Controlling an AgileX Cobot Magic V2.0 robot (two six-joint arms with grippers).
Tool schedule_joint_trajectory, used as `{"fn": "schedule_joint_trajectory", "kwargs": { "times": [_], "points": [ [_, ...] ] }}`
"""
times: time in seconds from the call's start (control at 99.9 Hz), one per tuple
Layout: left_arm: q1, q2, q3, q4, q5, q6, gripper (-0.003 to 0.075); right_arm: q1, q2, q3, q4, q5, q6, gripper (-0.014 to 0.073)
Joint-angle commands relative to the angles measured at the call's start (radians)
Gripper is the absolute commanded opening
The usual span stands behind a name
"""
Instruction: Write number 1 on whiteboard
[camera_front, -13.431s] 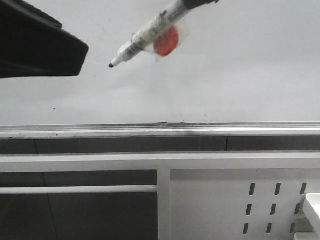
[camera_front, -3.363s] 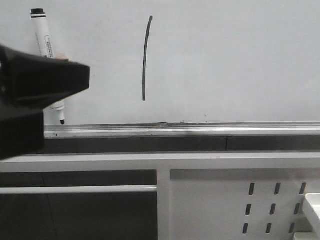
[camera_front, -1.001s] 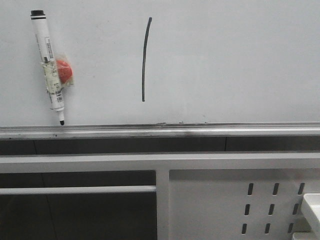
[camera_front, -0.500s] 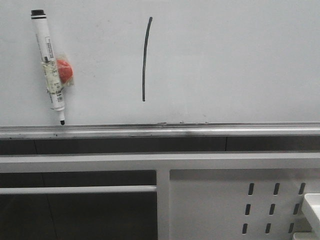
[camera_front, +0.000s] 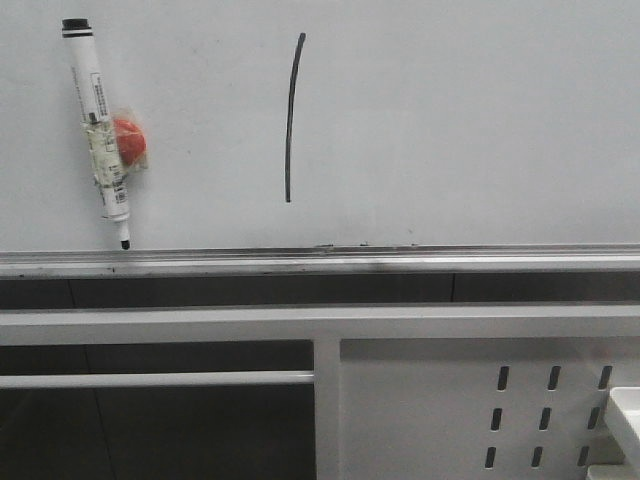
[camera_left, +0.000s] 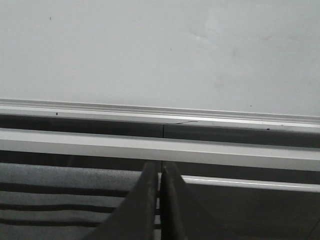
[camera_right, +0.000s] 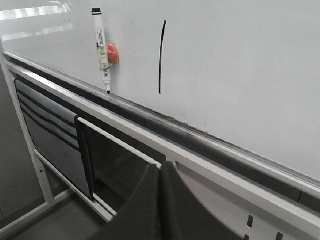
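Glossy whiteboard (camera_front: 480, 130) fills upper frame; number 1 (camera_front: 290, 118) upper centre, marker (camera_front: 98, 130) stuck upper left. Left pincer (camera_left: 160, 200) and right pincer (camera_right: 161, 200) both together, empty. Risk: uncapped tip dries out or smudges ledge (camera_front: 400, 262).

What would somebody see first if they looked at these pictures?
First, the number 1, a thin black line drawn on the whiteboard. To its left a marker pen with a red blob taped to it is stuck on the board, tip down just above the silver ledge.
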Motion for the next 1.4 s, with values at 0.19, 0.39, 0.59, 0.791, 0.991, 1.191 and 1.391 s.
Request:
{"fn": "schedule_joint_trajectory", "kwargs": {
  "times": [0.19,0.39,0.59,0.791,0.991,1.191,1.391],
  "points": [
    [-0.005,-0.022,0.036,-0.005,-0.051,-0.009,-0.002,-0.006,-0.016,-0.024,0.016,-0.066,0.0,-0.0059],
    [-0.005,-0.022,0.036,-0.005,-0.051,-0.009,-0.002,-0.006,-0.016,-0.004,-0.009,-0.086,0.0,-0.0059],
    [-0.005,-0.022,0.036,-0.005,-0.051,-0.009,-0.002,-0.006,-0.016,0.101,-0.147,-0.144,0.039,-0.0059],
    [-0.005,-0.021,0.036,-0.005,-0.051,-0.009,-0.002,-0.012,-0.016,0.101,-0.594,-0.165,0.519,-0.0059],
    [-0.005,-0.021,0.036,-0.005,-0.051,-0.009,-0.002,-0.102,-0.016,0.101,-0.679,-0.104,0.633,-0.0059],
    [-0.005,-0.021,0.036,-0.005,-0.051,-0.009,-0.002,-0.355,-0.016,0.101,-0.665,-0.051,0.633,-0.0059],
    [-0.005,-0.021,0.036,-0.005,-0.051,-0.009,-0.002,-0.553,-0.025,0.103,-0.622,-0.002,0.633,-0.0059]
  ]
}}
